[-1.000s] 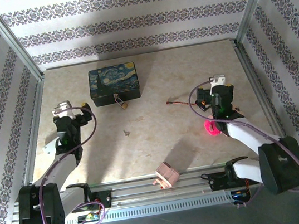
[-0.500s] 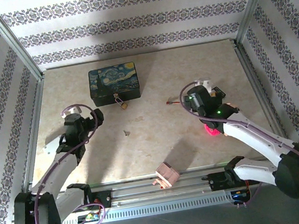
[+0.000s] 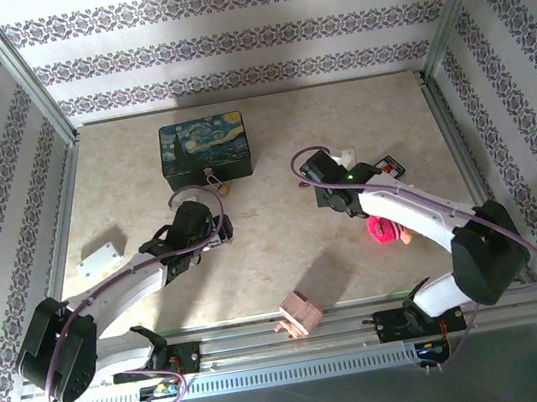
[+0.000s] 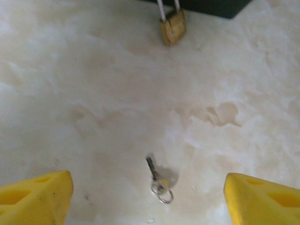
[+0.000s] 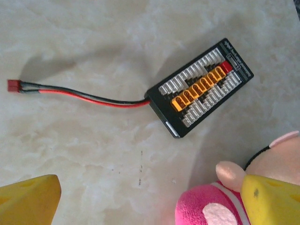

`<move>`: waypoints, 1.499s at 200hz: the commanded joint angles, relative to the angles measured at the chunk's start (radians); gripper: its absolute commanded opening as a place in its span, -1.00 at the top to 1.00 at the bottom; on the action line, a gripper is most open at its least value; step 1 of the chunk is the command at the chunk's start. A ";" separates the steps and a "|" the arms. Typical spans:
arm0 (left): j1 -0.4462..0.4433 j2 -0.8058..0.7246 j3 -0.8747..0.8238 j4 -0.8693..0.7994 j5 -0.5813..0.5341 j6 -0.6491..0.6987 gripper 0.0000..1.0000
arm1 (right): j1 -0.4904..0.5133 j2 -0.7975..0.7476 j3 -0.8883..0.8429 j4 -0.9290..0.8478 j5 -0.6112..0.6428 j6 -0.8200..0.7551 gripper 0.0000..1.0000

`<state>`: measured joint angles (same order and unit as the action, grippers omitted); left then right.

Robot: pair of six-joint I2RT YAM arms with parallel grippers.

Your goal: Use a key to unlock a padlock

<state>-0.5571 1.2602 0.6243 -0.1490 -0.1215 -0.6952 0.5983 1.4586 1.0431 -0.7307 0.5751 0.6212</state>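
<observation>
Since the key (image 4: 154, 176) lies flat on the table between the wide-apart jaws of my left gripper (image 4: 149, 201), which grips nothing, that arm is the nearer one. The blade points roughly toward the padlock (image 4: 172, 27), with the ring end away from it. The padlock sits well beyond, against the box (image 3: 205, 150). My left arm stretches low and forward. My right gripper (image 5: 150, 201), open and empty, hovers well right of the padlock.
</observation>
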 commanded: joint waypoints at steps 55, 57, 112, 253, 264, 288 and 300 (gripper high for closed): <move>-0.129 0.182 0.083 -0.084 -0.048 -0.112 0.12 | 0.032 0.019 0.019 -0.044 0.000 0.027 -0.96; -0.131 0.186 0.086 -0.083 -0.048 -0.111 0.13 | 0.033 0.020 0.021 -0.047 0.006 0.027 -0.96; -0.152 0.292 0.143 -0.083 -0.067 -0.099 0.39 | 0.045 0.048 0.056 -0.100 0.042 0.014 -0.96; -0.152 0.356 0.139 -0.131 -0.100 -0.128 0.58 | -0.020 -0.258 -0.155 0.078 -0.066 0.018 -0.96; -0.152 0.357 0.142 -0.131 -0.098 -0.127 0.63 | -0.023 -0.262 -0.159 0.080 -0.071 0.020 -0.96; -0.152 0.347 0.150 -0.144 -0.097 -0.122 0.77 | -0.025 -0.261 -0.160 0.080 -0.078 0.020 -0.97; -0.152 0.339 0.152 -0.151 -0.102 -0.117 0.84 | -0.026 -0.259 -0.160 0.080 -0.081 0.021 -0.96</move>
<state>-0.6945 1.5951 0.7582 -0.2558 -0.2443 -0.8127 0.5793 1.2106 0.8932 -0.6605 0.5053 0.6266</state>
